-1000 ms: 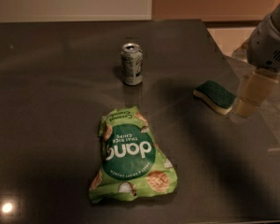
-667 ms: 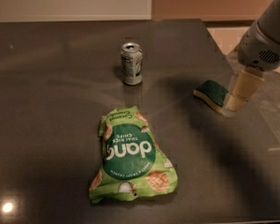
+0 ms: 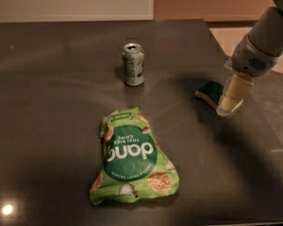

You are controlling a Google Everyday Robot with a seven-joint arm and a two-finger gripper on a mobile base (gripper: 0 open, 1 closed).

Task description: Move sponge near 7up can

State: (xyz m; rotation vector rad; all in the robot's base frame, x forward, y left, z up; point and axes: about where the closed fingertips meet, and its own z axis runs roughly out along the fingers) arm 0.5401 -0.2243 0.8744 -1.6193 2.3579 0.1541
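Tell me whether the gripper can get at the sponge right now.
Probably yes. The gripper sits right at one end of the sponge, nothing lies between them, and the 7up can and chip bag are well off to the side.

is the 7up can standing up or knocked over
Upright: the 7up can stands on its base on the table, pull-tab top facing up. The tool is at the right of the view, at the sponge.
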